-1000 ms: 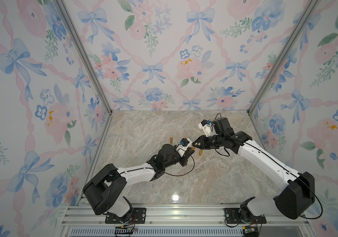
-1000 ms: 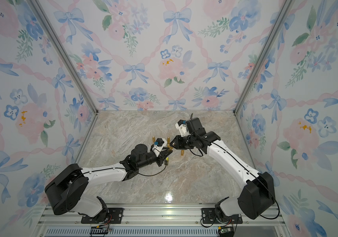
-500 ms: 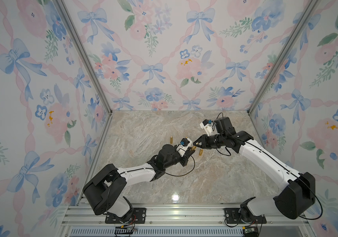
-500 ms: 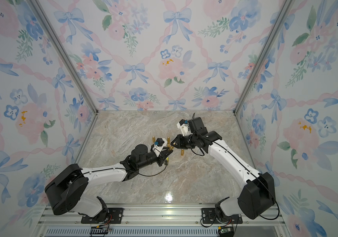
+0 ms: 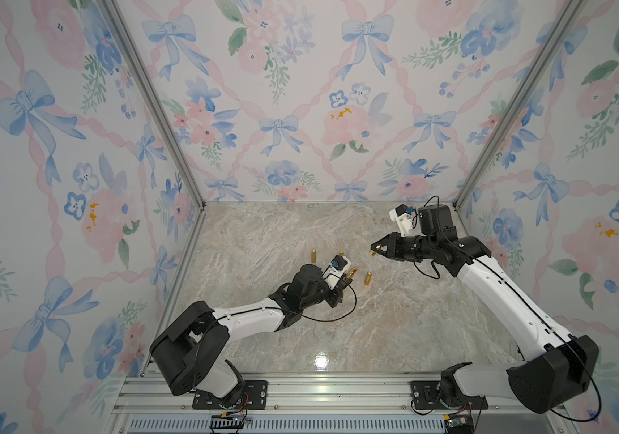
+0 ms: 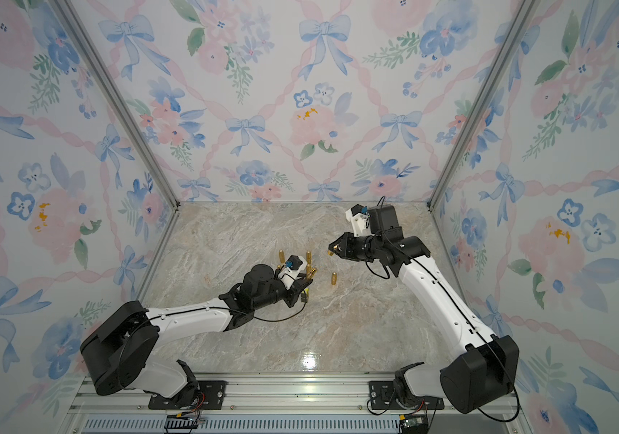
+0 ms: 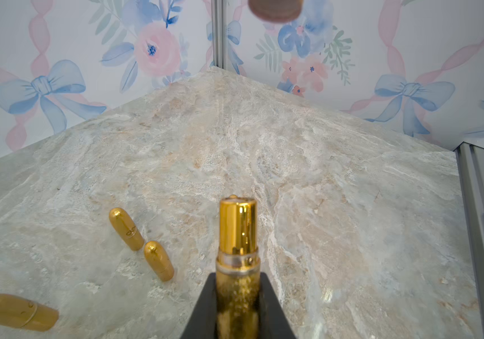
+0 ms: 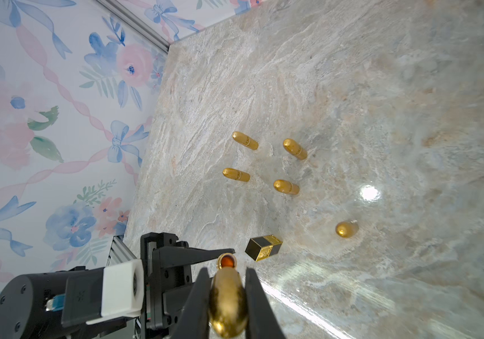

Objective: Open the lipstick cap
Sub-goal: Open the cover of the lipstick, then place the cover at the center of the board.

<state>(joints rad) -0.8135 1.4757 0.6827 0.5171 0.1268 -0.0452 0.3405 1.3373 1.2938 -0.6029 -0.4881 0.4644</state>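
Note:
My left gripper [image 7: 238, 305] is shut on the gold lipstick [image 7: 238, 232], whose bare shiny inner tube sticks out past the fingers. The right wrist view looks down its end, showing the orange-red stick of the lipstick [image 8: 226, 261] beside a left finger [image 8: 202, 254]. My right gripper [image 8: 226, 293] is shut on the rounded gold cap [image 8: 228, 299]. In both top views the right gripper [image 5: 373, 250] [image 6: 332, 250] hangs a short gap to the right of and behind the left gripper [image 5: 351, 272] [image 6: 311, 271], so cap and lipstick are apart.
Several capped gold lipsticks lie on the marble table [image 5: 394, 319], among them ones [image 8: 245, 140] [image 8: 294, 148] [image 8: 346, 229]. A black and gold square tube [image 8: 263, 247] lies near the left gripper. Floral walls close in the back and both sides.
My right gripper has drawn back and to the right with the cap, widening the gap from the lipstick. The left arm has dipped and tilted a little.

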